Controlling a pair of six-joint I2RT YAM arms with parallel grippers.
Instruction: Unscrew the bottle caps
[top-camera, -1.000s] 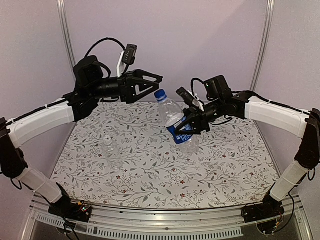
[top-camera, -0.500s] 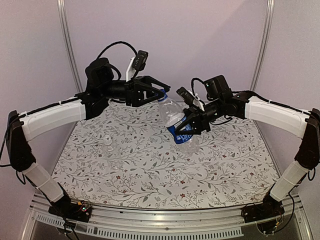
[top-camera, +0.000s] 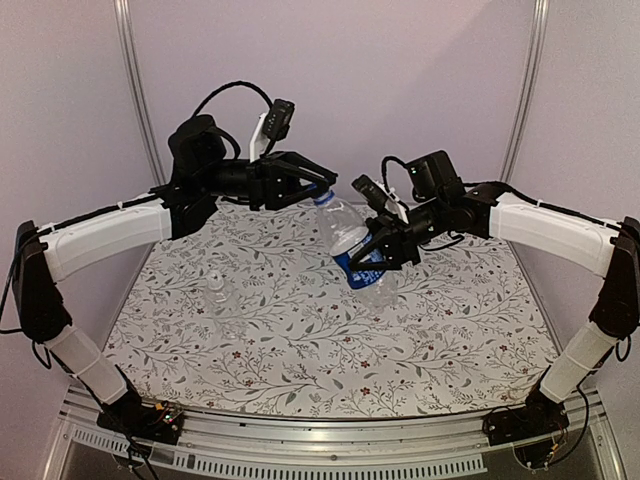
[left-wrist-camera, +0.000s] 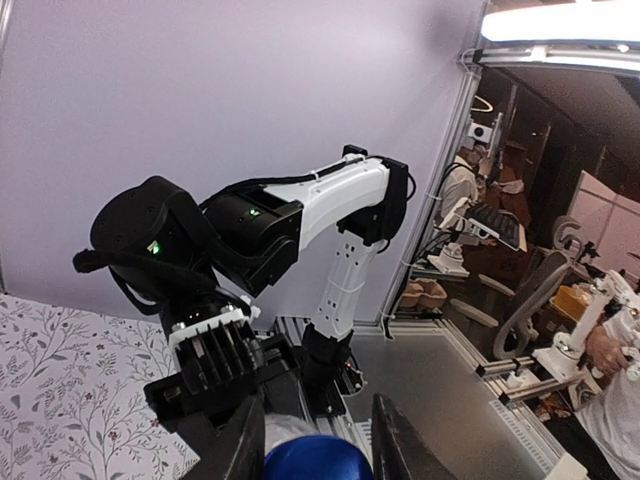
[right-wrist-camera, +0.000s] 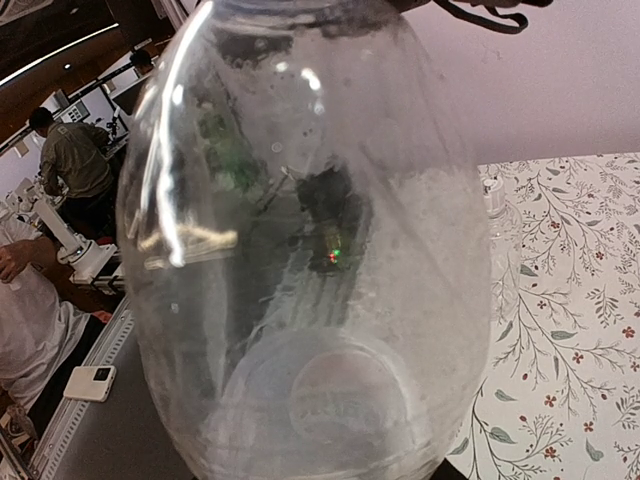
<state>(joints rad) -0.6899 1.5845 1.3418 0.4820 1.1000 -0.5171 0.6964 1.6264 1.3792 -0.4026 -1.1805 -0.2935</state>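
Note:
The taller bottle (top-camera: 347, 238), clear with a blue-and-white label, hangs tilted above the table. My right gripper (top-camera: 376, 254) is shut on its lower body. In the right wrist view this bottle (right-wrist-camera: 320, 250) fills the frame and hides the fingers. Its bright blue cap (top-camera: 322, 197) points up and left, and my left gripper (top-camera: 318, 189) is shut on it. In the left wrist view the blue cap (left-wrist-camera: 318, 463) sits between the two dark fingers (left-wrist-camera: 243, 445), filling the gap. The shorter, unlabelled bottle (top-camera: 219, 298) stands alone on the left of the table, its pale cap (top-camera: 215, 279) on top.
A floral cloth (top-camera: 300, 350) covers the table. Metal posts (top-camera: 138, 90) and a pale wall close off the back. My right arm (left-wrist-camera: 340, 200) crosses the left wrist view. Beyond the table there are desks, chairs and people.
My left gripper has moved slightly down and right to the bottle top and its fingers have closed from wide apart onto the blue cap. The right arm and the bottle have stayed still.

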